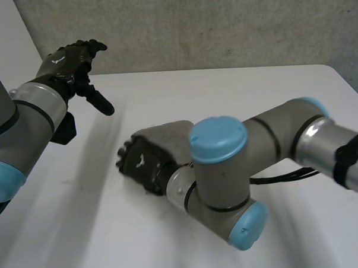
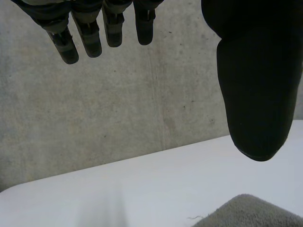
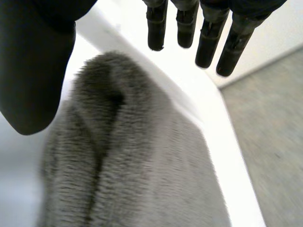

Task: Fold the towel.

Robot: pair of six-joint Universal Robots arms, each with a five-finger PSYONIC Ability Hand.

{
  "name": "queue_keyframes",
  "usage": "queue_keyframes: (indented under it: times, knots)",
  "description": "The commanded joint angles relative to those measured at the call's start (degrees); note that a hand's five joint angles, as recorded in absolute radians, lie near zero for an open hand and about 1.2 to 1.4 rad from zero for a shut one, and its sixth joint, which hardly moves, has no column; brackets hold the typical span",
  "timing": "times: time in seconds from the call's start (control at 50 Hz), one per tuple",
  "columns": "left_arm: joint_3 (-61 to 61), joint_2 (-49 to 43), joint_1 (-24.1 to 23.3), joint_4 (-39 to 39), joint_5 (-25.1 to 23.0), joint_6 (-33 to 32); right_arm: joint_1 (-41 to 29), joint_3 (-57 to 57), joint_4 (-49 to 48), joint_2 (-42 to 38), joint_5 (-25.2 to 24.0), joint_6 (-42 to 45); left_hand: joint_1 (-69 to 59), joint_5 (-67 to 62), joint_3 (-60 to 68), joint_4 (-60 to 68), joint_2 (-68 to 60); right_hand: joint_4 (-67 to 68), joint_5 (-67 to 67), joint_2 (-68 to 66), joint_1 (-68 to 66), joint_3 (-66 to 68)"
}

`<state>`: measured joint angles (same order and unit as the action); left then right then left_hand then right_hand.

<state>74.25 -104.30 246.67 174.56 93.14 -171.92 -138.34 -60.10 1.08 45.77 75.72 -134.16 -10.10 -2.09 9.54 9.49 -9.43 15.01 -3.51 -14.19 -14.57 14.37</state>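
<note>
A grey fluffy towel (image 1: pixel 167 137) lies folded into a small rectangle near the middle of the white table (image 1: pixel 224 90). My right hand (image 1: pixel 141 162) hovers just over its near side and hides part of it. In the right wrist view the towel (image 3: pixel 132 165) sits under the palm of the right hand (image 3: pixel 33 61), whose fingers (image 3: pixel 189 28) are straight and apart from the thumb, holding nothing. My left hand (image 1: pixel 69 61) is raised at the table's far left, open and away from the towel. In the left wrist view the left hand (image 2: pixel 255 85) has straight fingers (image 2: pixel 90 33), with a towel (image 2: pixel 246 213) edge below.
A grey concrete wall (image 1: pixel 222 25) stands behind the table's far edge. My right arm (image 1: pixel 274 141) reaches across the table's right half. The right wrist view shows the table's edge (image 3: pixel 236 156) close beside the towel, with the concrete wall beyond it.
</note>
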Motion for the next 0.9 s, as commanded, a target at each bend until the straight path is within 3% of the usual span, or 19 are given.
queue_keyframes:
  times: [0.02, 0.06, 0.12, 0.24, 0.32, 0.5, 0.6, 0.68, 0.78, 0.9]
  knots:
    - [0.54, -2.48, -0.75, 1.75, -0.06, -0.09, 6.07, -7.14, -7.15, 11.1, 3.73, -22.72, 0.06, 2.04, 0.5, 0.56, -0.61, -5.01, 3.51, 4.19, 4.57, -4.37]
    - [0.89, -3.45, -0.84, 2.28, -0.06, -0.09, 9.04, -10.81, -10.47, 16.17, 3.73, -35.76, 0.06, 2.04, 0.5, 0.56, -0.61, -5.01, 3.51, 4.19, 4.57, -4.37]
    - [1.51, -5.56, -1.1, 3.51, -0.15, 0.09, 10.98, -11.71, -10.75, 16.72, 3.99, -43.26, 0.06, 2.04, 0.5, 0.56, -0.61, -5.01, 3.51, 4.19, 4.57, -4.37]
    - [2.03, -13.01, -4.43, 6.14, -0.15, 0.0, 13.18, -11.27, -7.5, 13.73, 4.52, -43.02, 0.06, 2.04, 0.5, 0.56, -0.61, -5.01, 3.51, 4.19, 4.57, -4.37]
    - [1.95, -19.51, -6.19, 7.55, -0.06, -0.17, 13.54, -7.24, -3.56, 6.37, 4.7, -41.97, 0.06, 2.04, 0.5, 0.56, -0.61, -5.01, 3.51, 4.19, 4.57, -4.37]
    - [1.68, -26.48, -6.72, 10.01, -0.15, -0.44, 13.54, 2.34, 3.22, -5.24, 4.7, -41.53, -0.11, 1.87, 0.67, 0.73, -0.78, -5.01, 3.51, 4.19, 4.57, -4.37]
    - [1.33, -27.88, -6.72, 10.01, 0.11, -0.53, 13.45, 5.16, 5.68, -6.04, 4.7, -40.57, -0.11, 1.87, 0.67, 0.73, -0.78, -5.01, 3.51, 4.19, 4.57, -4.37]
    - [0.54, -24.04, -6.72, 9.66, 0.29, -0.53, 13.54, 5.78, 6.39, -3.67, 4.87, -40.21, 0.06, 2.04, 0.5, 0.56, -0.61, -5.01, 3.51, 4.19, 4.57, -4.37]
    - [-0.16, -14.65, -6.55, 8.61, 0.11, -0.61, 14.59, 4.2, 6.04, 5.47, 5.31, -40.47, 0.06, 2.04, 0.5, 0.56, -0.61, -5.01, 3.51, 4.19, 4.57, -4.37]
    - [-3.58, -1.81, -5.32, 1.86, 0.29, -2.28, 17.75, 1.47, 6.21, 18.3, 13.4, -40.91, 0.06, 2.04, 0.5, 0.56, -0.61, -5.01, 3.51, 4.19, 4.57, -4.37]
